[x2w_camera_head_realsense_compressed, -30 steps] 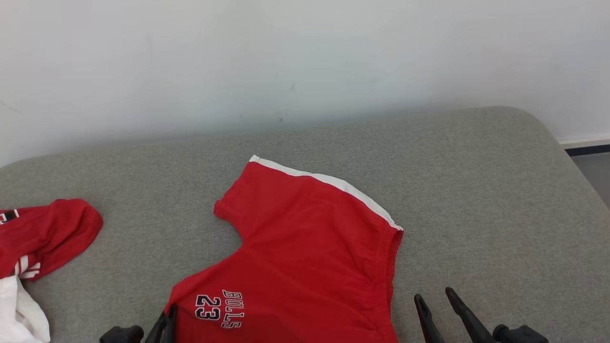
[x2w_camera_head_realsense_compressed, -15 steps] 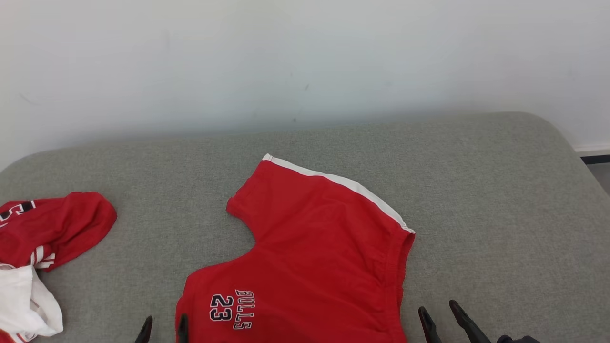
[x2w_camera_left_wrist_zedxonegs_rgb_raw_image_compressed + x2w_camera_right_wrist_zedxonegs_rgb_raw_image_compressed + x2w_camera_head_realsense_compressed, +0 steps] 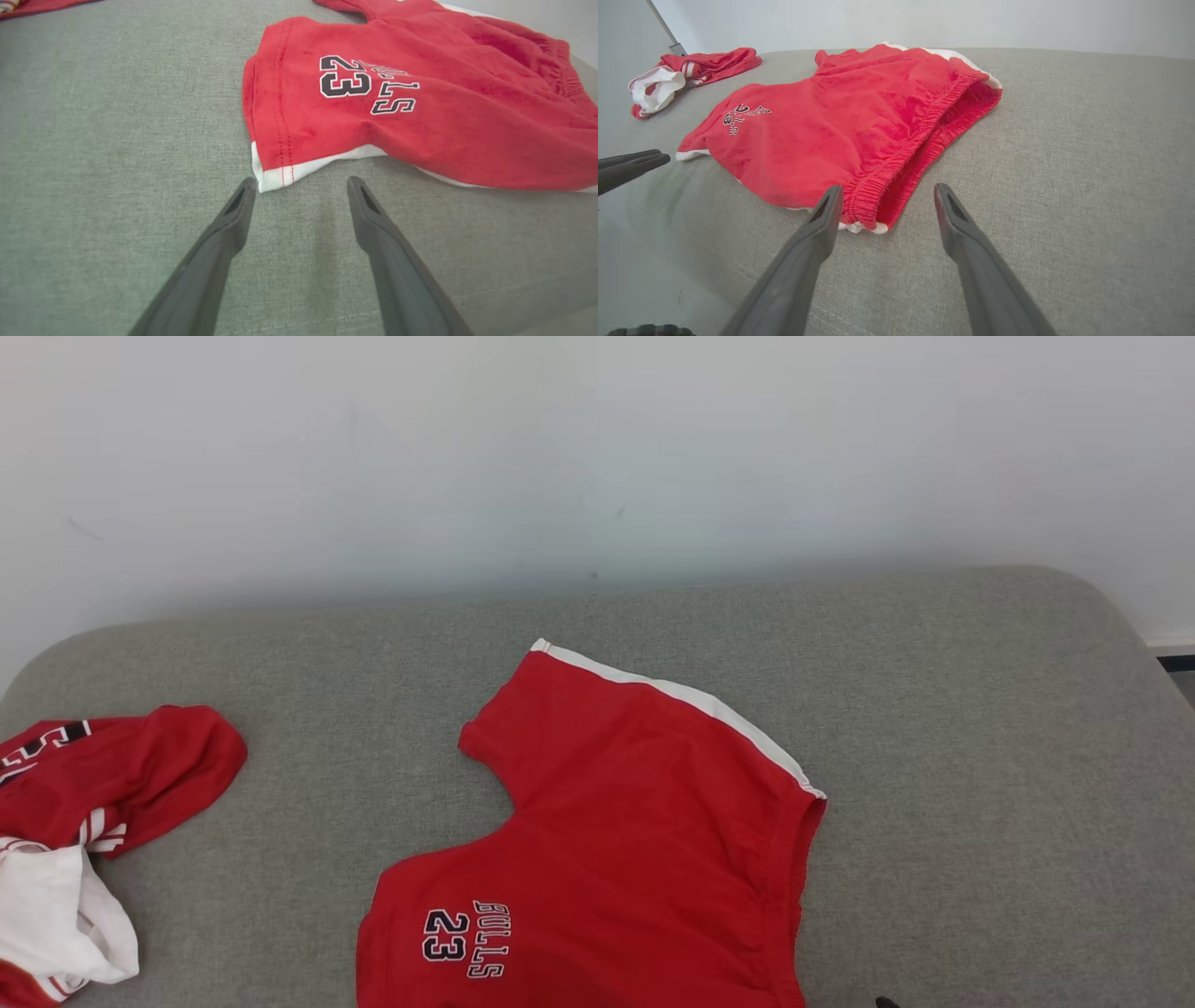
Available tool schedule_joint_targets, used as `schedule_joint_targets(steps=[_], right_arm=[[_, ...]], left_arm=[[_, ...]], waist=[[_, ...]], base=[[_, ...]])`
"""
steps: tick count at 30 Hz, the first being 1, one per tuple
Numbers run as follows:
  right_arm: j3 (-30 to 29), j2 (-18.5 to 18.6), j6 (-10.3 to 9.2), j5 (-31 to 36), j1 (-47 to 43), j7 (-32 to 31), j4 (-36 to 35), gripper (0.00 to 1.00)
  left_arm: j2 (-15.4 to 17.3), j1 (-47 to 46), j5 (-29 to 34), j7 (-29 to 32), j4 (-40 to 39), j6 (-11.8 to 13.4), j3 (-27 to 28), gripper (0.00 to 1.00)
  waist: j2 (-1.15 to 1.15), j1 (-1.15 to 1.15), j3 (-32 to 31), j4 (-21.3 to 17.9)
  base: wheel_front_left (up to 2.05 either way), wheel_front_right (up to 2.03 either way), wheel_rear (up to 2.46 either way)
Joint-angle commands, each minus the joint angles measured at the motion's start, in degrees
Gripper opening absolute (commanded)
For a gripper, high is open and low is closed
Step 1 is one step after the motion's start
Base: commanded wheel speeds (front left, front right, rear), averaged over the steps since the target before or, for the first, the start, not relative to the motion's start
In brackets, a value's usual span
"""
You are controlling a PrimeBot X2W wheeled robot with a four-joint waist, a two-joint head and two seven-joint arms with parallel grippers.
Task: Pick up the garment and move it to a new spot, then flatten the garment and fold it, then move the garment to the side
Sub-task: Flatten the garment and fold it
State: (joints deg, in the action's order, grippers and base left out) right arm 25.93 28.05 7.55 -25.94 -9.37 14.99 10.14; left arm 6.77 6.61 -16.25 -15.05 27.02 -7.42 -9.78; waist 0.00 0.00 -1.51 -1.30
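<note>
Near end: left gripper [image 3: 302, 182] was open, nothing in it, tips low over the couch [image 3: 93, 163]. The shorts [image 3: 420, 116] lay straight ahead of it. The near leg's hem [image 3: 273, 175] corner sat right at its left fingertip, touching or a hair off; couldn't tell from that angle.

The right gripper [image 3: 888, 187] was open and empty too, with the near corner of the waistband [image 3: 920, 126] just inside its spread.

So both arms were about equally close, each at its own end of the near edge: left on the hem, right on the waistband. Long axis ran left-right across the robot's front, waistband to its right, both legs pointing left, print [image 3: 369, 84] on the near leg. The shorts lay spread mid-couch, not folded yet by my read. Next grab probably needs only a short push forward on both sides to pinch that near edge.

Further off to the left sat a red-and-white pile [image 3: 103, 784], well apart from the shorts. Behind it all, the wall [image 3: 597, 457].
</note>
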Motion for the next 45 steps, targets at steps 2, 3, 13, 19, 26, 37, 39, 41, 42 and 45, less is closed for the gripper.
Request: schedule_joint_targets(steps=[2, 3, 13, 19, 26, 37, 39, 41, 42, 45], right_arm=[[1.17, 1.16, -0.13, 0.06, 0.83, 0.28, 0.49, 1.0], [1.83, 1.61, -0.13, 0.19, 1.31, 0.28, 0.76, 1.0], [10.78, 3.32, -0.13, 3.35, 7.85, -0.28, 5.63, 1.0], [14.62, 3.67, -0.13, 4.08, 12.46, -0.07, 8.5, 1.0], [19.42, 3.46, -0.13, 3.98, 17.07, 0.03, 12.21, 1.0], [21.04, 3.29, -0.13, -2.0, 17.63, 0.27, 11.4, 0.0], [20.51, 3.68, -0.13, -3.03, 16.44, 0.26, 9.11, 0.0], [20.11, 4.01, -0.13, -4.04, 15.52, 0.25, 7.13, 0.0], [19.85, 4.06, -0.13, -4.43, 15.41, 0.26, 6.08, 0.0], [18.77, 3.77, -0.13, -6.12, 16.07, 0.27, 3.41, 0.0]], left_arm=[[0.52, 0.04, -0.04, -0.19, 1.16, -0.02, -0.36, 1.0], [0.48, -0.5, -0.48, -0.18, 1.53, 0.04, -0.18, 1.0], [1.74, -5.23, -1.46, -0.18, 6.41, -0.01, -0.67, 1.0], [2.47, -8.9, -2.45, -0.18, 9.07, 0.0, -2.47, 1.0], [2.31, -12.59, -3.56, 0.04, 13.98, -0.01, -5.72, 0.62], [3.21, -10.21, -6.64, -0.05, 11.46, -0.03, -6.36, 0.0], [3.62, -9.03, -6.43, -0.08, 8.82, 0.0, -5.77, 0.0], [3.82, -8.11, -5.83, -0.18, 6.3, 0.0, -5.11, 0.0], [3.93, -7.92, -5.52, -0.18, 5.24, 0.0, -4.8, 0.0], [4.6, -8.63, -4.93, -0.18, 2.07, 0.0, -4.39, 0.0]], waist=[[0.0, 0.0, 0.18, -0.1], [0.0, 0.0, 0.29, -0.13], [0.0, 0.0, 1.7, 0.17], [0.0, 0.0, 3.53, 0.28], [0.0, 0.0, 5.26, 0.56], [0.0, 0.0, 4.0, 0.39], [0.0, 0.0, 3.64, 0.53], [0.0, 0.0, 3.15, 0.63], [0.0, 0.0, 2.96, 0.66], [0.0, 0.0, 2.56, 0.65]], base=[[0.0, 0.0, 0.0], [0.0, 0.0, 0.0], [0.0, 0.0, 0.0], [0.0, 0.0, 0.0], [0.0, 0.0, 0.0], [0.0, 0.0, 0.0], [0.0, 0.0, 0.0], [0.0, 0.0, 0.0], [0.0, 0.0, 0.0], [0.0, 0.0, 0.0]])
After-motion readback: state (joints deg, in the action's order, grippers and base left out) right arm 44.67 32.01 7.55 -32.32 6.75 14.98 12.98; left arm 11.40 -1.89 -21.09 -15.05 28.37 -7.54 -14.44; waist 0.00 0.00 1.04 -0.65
